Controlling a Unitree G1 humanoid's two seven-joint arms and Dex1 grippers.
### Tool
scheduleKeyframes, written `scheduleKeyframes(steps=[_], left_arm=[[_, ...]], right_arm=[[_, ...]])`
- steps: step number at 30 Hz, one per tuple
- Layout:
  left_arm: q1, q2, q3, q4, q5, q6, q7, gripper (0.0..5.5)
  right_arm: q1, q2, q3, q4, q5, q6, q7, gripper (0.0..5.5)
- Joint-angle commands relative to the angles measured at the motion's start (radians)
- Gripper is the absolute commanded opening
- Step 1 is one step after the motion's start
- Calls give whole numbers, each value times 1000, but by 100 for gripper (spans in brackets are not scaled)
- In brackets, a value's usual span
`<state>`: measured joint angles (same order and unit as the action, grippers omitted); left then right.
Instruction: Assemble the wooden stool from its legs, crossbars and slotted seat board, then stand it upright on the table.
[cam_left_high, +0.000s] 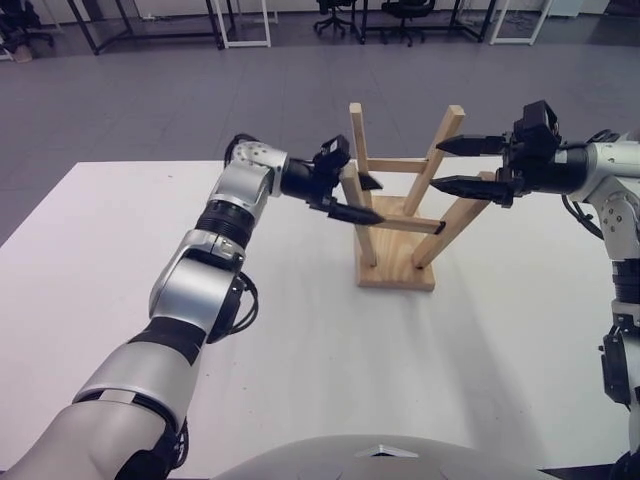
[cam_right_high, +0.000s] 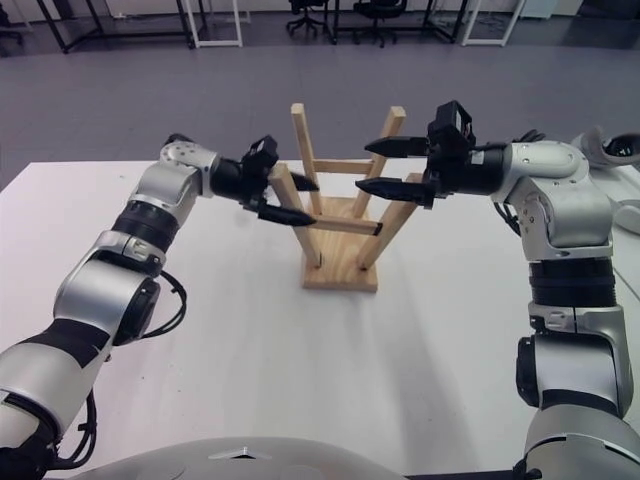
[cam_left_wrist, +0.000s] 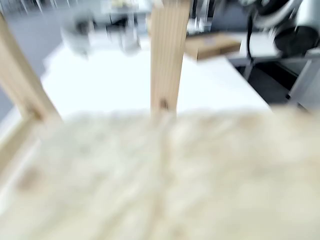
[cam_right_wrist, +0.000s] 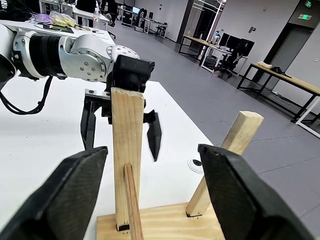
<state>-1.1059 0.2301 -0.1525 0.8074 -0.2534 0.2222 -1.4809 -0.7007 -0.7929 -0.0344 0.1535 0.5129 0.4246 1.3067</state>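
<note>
Stool (cam_left_high: 410, 224) upside-down, well inside table (cam_left_high: 300, 340) edges

A white, flat-topped rectangular table (cam_left_high: 300, 380) is carrying a single item: a pale wooden stool (cam_left_high: 405, 222) that is sitting upside down towards the far side of the top, roughly midway across. Its flat rectangular seat board (cam_left_high: 396, 277) is lying face-down on the white surface. The four square-section wooden legs (cam_left_high: 364, 235) are pointing upward (splaying a little outward), with thin wooden crossbars (cam_left_high: 398, 166) running between them, and only the board is touching the tabletop.
</note>
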Motion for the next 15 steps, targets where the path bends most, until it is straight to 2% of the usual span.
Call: scheduleKeyframes(steps=[1, 4, 6, 13, 15], left_arm=[[-59, 46, 199, -333, -249, 242, 88, 422], [-6, 100, 298, -639, -472, 511, 186, 422], [22, 118, 349, -756, -557, 590, 266, 422], [47, 153, 432, -764, -537, 476, 468, 422], [86, 172, 403, -767, -380, 366, 622, 422]], right_arm=[[-26, 0, 8, 37, -15, 6, 15, 338], [-85, -5, -5, 43, -18, -11, 10, 338], [-119, -2, -5, 43, -25, -22, 7, 338], [-207, 41, 11, 12, -101, -93, -94, 338], [-212, 114, 31, -231, -182, 25, -355, 338]])
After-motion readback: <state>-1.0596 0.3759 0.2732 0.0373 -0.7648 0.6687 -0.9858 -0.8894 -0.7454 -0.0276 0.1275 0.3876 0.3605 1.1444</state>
